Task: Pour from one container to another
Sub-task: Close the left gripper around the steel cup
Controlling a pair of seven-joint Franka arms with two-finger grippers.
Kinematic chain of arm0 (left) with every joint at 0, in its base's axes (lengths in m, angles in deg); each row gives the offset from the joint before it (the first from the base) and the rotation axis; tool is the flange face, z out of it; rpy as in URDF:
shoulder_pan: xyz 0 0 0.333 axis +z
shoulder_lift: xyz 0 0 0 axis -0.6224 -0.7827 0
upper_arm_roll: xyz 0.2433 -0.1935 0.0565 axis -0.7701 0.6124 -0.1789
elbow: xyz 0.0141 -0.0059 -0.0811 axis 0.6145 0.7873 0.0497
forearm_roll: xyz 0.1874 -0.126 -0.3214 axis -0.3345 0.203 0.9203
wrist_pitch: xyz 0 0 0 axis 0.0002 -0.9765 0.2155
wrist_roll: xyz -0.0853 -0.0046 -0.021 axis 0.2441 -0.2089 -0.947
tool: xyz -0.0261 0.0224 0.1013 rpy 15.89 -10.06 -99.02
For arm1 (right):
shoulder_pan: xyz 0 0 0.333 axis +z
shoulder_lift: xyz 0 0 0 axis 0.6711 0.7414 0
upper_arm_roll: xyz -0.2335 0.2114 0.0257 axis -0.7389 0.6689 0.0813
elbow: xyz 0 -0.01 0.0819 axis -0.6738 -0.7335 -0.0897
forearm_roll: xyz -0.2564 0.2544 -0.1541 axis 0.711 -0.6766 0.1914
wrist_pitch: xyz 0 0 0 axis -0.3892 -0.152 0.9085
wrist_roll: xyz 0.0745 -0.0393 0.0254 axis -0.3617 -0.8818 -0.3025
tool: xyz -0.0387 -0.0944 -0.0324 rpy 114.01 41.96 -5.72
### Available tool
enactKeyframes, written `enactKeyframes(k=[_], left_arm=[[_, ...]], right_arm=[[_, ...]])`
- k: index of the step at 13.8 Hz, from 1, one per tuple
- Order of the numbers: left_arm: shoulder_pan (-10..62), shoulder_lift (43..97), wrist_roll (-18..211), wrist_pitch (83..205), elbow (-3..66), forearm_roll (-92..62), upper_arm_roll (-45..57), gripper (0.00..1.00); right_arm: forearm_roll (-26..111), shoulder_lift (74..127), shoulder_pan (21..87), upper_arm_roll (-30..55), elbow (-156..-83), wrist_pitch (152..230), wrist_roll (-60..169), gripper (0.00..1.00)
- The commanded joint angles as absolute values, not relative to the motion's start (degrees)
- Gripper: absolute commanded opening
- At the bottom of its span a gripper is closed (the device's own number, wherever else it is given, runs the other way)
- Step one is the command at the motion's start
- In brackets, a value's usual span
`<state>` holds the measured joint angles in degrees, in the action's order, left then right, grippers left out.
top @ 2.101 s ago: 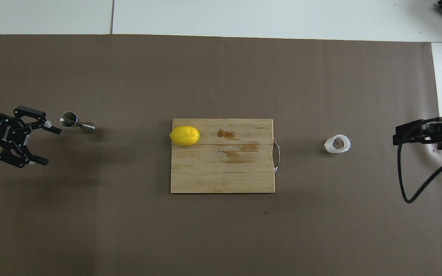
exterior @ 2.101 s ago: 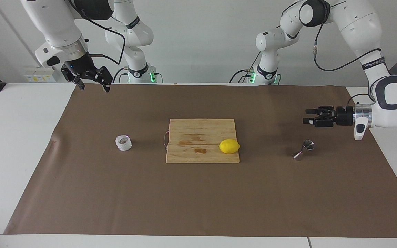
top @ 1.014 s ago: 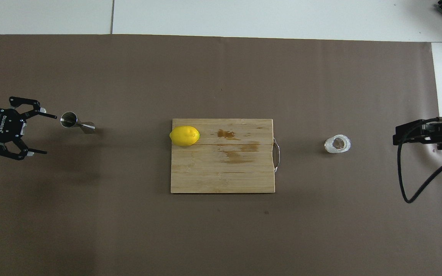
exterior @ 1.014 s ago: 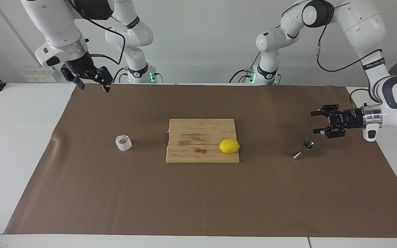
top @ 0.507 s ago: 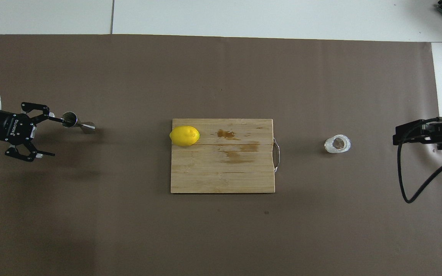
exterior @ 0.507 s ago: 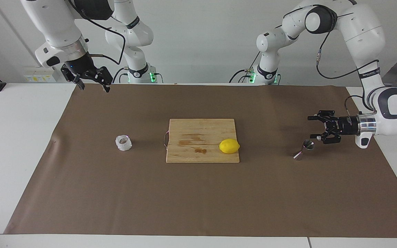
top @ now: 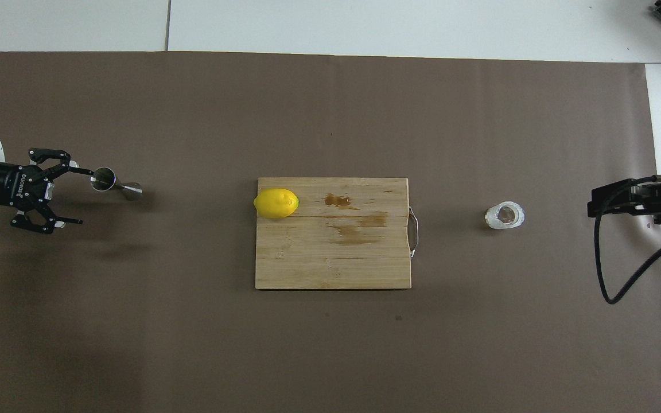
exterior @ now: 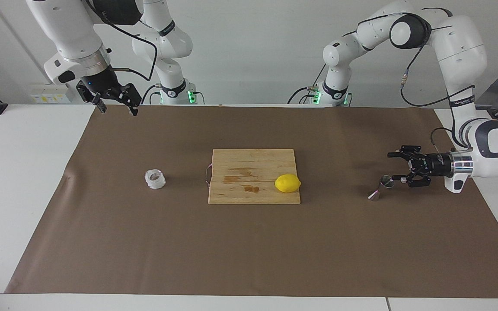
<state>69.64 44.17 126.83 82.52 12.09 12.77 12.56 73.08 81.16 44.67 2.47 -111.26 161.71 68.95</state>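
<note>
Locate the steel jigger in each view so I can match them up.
Facing view: the jigger stands at the picture's right, level with the lemon, right beside the open left gripper.
Overhead view: the jigger stands at the picture's left, again level with the lemon.
Shared landmark: the cutting board at the table's middle; the jigger is off the board's lemon end in both.

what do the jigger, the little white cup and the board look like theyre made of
Jigger: polished metal, probably steel; mirror-bright cones that catch glints.
Cup: whitish translucent, likely thin plastic; its crinkled sides let light through, though glass cannot be ruled out.
Board: pale wood, perhaps bamboo; matte, with visible grain strips, darker stains and a thin metal loop handle at one end.
</note>
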Motion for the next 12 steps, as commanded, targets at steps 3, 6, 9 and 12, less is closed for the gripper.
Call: enactKeyframes(k=[3,6,9,12], left_arm=[[71.89,41.82,127.24,86.89,10.88,15.88,14.76,1.0],[71.72,41.2,127.15,89.0,11.23,17.64,15.55,1.0],[71.19,41.02,127.23,89.09,12.19,18.52,15.73,1.0],[71.01,40.84,127.06,89.18,13.25,18.52,15.82,1.0]], right_arm=[[71.42,80.68,43.91,2.7,-111.47,161.36,69.0,1.0],[71.42,80.68,43.91,2.7,-111.47,161.36,69.0,1.0],[71.42,80.68,43.91,2.7,-111.47,161.36,69.0,1.0],[71.42,80.68,43.91,2.7,-111.47,161.36,69.0,1.0]])
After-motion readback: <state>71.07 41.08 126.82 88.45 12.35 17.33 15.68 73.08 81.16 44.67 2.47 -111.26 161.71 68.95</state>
